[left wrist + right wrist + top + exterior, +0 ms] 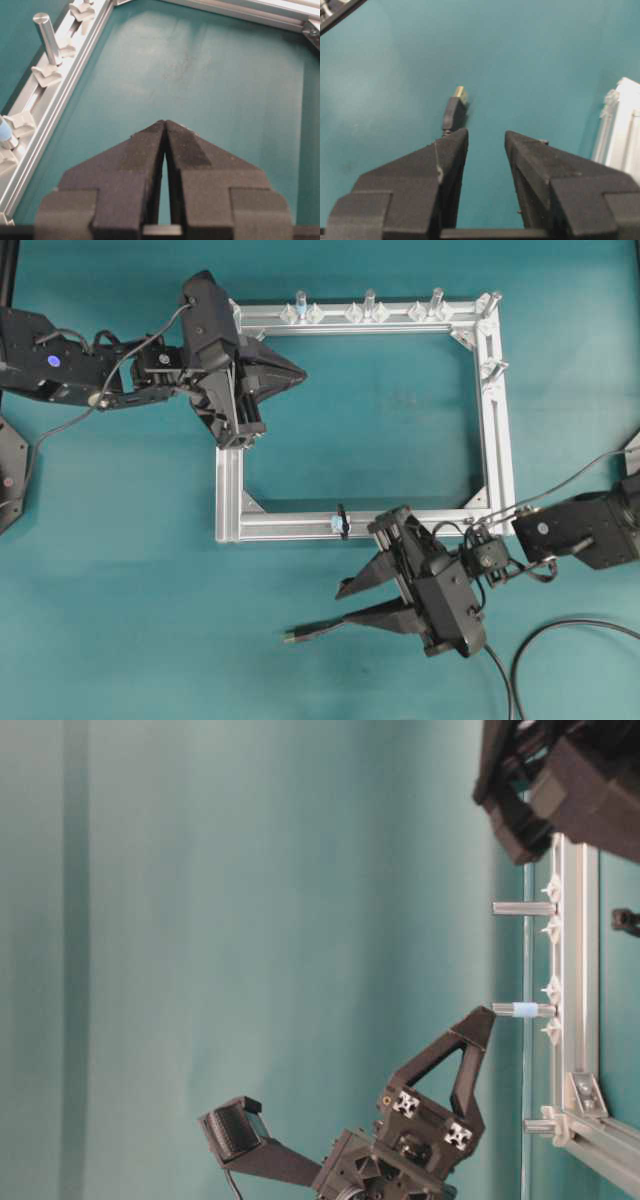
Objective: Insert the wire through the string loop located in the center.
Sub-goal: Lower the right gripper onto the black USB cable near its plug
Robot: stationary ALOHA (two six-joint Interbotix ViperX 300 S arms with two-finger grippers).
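Right gripper (pixel 345 607) jaws apart, wire (pixel 454 111) plug seemingly loose beside it, left gripper (pixel 165 126) clenched empty

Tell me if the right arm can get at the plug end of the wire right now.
Probably yes. The right gripper hangs with its jaws apart just over the wire, whose plug lies on the bare mat beside one finger, outside the frame. Nothing stands between them.
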